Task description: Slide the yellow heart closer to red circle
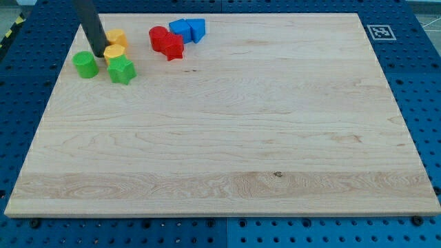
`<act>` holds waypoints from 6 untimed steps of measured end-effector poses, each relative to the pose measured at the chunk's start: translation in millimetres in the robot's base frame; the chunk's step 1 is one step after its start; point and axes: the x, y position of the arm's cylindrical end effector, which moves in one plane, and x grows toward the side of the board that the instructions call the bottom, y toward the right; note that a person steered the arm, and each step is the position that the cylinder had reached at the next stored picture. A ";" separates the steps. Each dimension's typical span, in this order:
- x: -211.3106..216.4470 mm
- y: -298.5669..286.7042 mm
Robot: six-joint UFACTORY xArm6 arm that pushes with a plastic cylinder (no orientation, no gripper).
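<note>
Yellow heart [116, 37] touching my tip [100, 54], to the view's right of it.

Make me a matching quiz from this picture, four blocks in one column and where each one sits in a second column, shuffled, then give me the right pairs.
Column one:
1. green round block
2. green star block
3. red star block
4. blue blocks

Column two:
A. farthest toward the view's right of the cluster
B. just to the view's left of my tip
C. directly below the yellow blocks
D. touching the red round block, on its lower right

Pairs: 1-B, 2-C, 3-D, 4-A
</note>
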 end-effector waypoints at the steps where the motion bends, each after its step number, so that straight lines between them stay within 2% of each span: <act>1: -4.8 -0.5; 2: -31.6 5.7; 5: -36.0 -12.9; 6: -66.0 -14.5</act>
